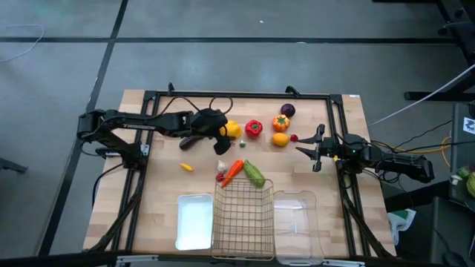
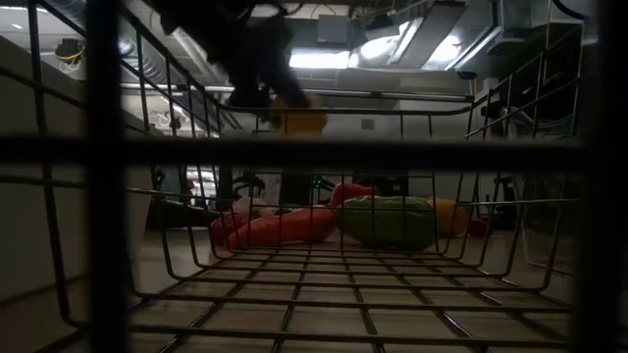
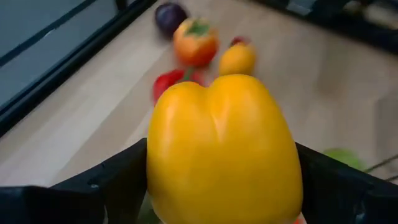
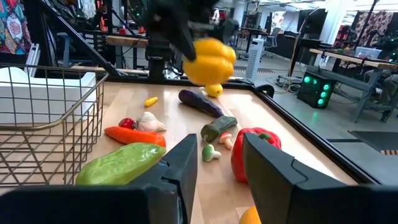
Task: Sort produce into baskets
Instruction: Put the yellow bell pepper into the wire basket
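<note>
While I find no readable writing anywhere, I see my left gripper with its fingers closed on the yellow pepper, lifted above the tabletop beside the red pepper. My right gripper waits near the right edge, fingers partly open and holding nothing. The wire basket stands at the front.

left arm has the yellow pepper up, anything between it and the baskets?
Nothing visible blocks it. The left gripper holds the yellow pepper above the table. The carrot and cucumber lie by the wire basket's far rim, but below the lifted pepper.
</note>
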Controlling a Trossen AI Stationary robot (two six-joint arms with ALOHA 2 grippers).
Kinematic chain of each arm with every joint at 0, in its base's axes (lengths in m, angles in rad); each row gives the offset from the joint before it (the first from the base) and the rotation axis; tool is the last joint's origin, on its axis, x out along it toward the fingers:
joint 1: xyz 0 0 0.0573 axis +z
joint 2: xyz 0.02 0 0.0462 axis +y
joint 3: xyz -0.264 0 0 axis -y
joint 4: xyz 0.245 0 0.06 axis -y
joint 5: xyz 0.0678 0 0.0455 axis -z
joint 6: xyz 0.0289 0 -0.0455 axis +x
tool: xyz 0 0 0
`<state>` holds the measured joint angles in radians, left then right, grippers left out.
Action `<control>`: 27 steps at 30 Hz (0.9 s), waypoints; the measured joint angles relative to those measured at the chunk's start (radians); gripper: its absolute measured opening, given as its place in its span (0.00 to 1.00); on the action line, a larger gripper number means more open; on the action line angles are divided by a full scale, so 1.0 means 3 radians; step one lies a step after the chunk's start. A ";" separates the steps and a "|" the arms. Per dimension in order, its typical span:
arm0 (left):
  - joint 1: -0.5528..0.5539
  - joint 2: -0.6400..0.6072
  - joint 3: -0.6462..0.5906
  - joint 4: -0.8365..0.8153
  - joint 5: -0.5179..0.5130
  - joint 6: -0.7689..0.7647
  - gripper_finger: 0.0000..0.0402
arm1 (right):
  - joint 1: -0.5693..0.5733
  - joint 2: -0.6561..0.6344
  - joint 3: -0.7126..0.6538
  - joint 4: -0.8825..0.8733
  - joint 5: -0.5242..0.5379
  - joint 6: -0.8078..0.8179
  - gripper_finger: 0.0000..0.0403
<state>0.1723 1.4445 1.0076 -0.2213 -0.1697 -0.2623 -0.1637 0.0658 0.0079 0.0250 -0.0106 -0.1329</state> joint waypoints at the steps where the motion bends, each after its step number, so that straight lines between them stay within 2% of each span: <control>1: -0.0038 0.0000 0.0040 0.0006 0.0020 -0.0034 0.82 | 0.0001 0.0000 0.0000 0.0000 0.0000 0.0000 0.31; 6: -0.0280 0.0000 0.0209 0.0019 0.0048 -0.0298 0.82 | 0.0000 0.0000 0.0000 0.0000 0.0000 0.0001 0.31; 19: -0.1178 0.0035 0.0220 0.0200 0.0048 -0.0979 0.82 | 0.0001 0.0000 0.0000 0.0000 -0.0001 0.0000 0.31; 24: -0.1473 0.0120 0.0220 0.0268 -0.0085 -0.1186 0.82 | 0.0000 0.0000 0.0000 0.0001 -0.0001 0.0001 0.31; 27: -0.1609 0.0262 0.0220 0.0496 -0.0138 -0.1218 0.82 | 0.0001 0.0001 0.0000 0.0000 -0.0001 0.0000 0.31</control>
<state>-0.3105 1.5230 1.0737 -0.0725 -0.2111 -0.6277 -0.1635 0.0662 0.0079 0.0250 -0.0109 -0.1329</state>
